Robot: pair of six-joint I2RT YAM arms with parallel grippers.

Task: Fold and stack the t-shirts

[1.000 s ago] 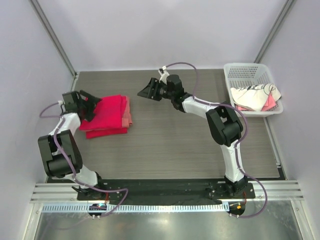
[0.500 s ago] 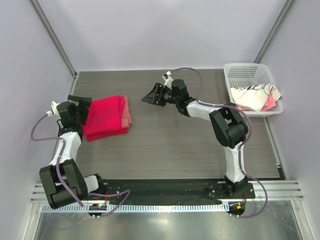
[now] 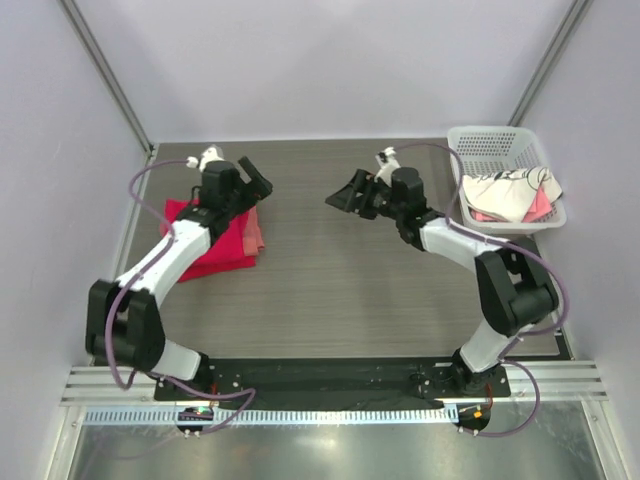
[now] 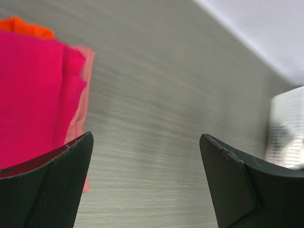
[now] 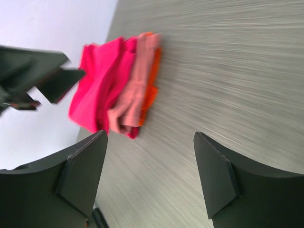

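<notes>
T-shirts (image 3: 232,248) stacked | left claw (image 3: 255,178) apart, extended beyond them | right claw (image 3: 342,192) apart, mid-table

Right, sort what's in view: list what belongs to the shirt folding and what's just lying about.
Job: crimson shirt, pink shirt and red shirt, folded in one stack; white printed shirt, in the basket, with pink cloth under it.
Lying about: basket, table.

Overhead plus wrist views sharing t-shirts (image 3: 236,240)
</notes>
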